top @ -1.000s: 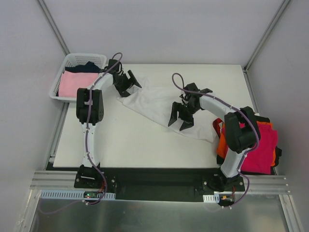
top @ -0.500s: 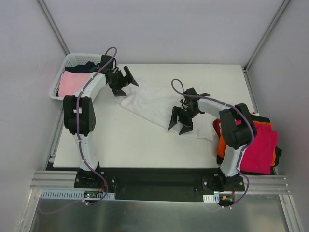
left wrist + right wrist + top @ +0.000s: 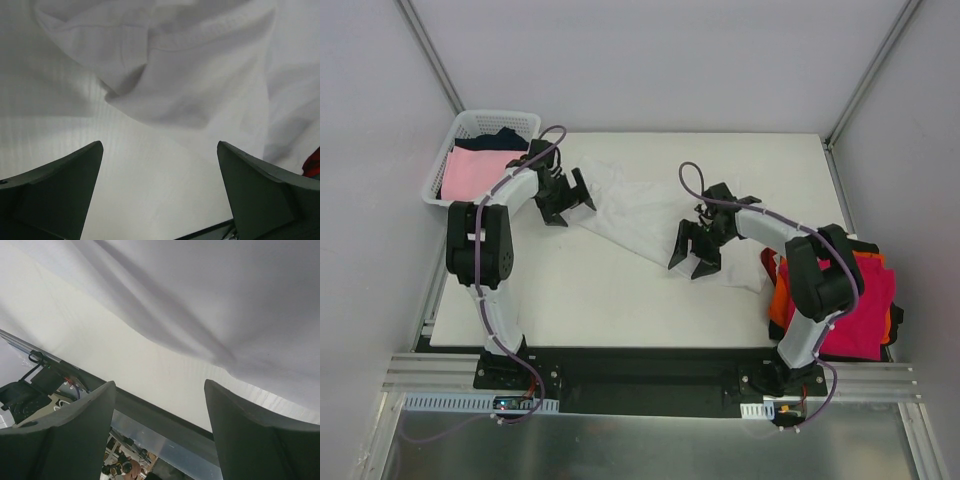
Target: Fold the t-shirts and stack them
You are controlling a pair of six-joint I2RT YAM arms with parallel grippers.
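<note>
Since a second ago the left gripper [image 3: 570, 203] has opened a little wider and drawn back toward the table's left side. Its fingers [image 3: 55, 192] now stand spread wide with nothing between them, low over bare tabletop just off the shirt's hemmed corner. The right gripper [image 3: 692, 257] has barely shifted. It hangs over the shirt's near edge with its fingers [image 3: 250, 440] parted and gripping nothing. The one white shirt lies rumpled in a diagonal band across the middle of the table [image 3: 590, 305], from the far left to the right side, and both grippers are at its margins. A broad strip of bare top runs between the shirt and the near edge, and the far right corner is also bare. The one white basket [image 3: 470, 124] sits off the far left corner holding two shirts, a pale pink t-shirt [image 3: 470, 173] and behind it a dark navy t-shirt [image 3: 502, 139]. At the right edge, beside the right arm, one stack shows a magenta-red t-shirt [image 3: 860, 300] on top of an orange t-shirt [image 3: 779, 303].
</note>
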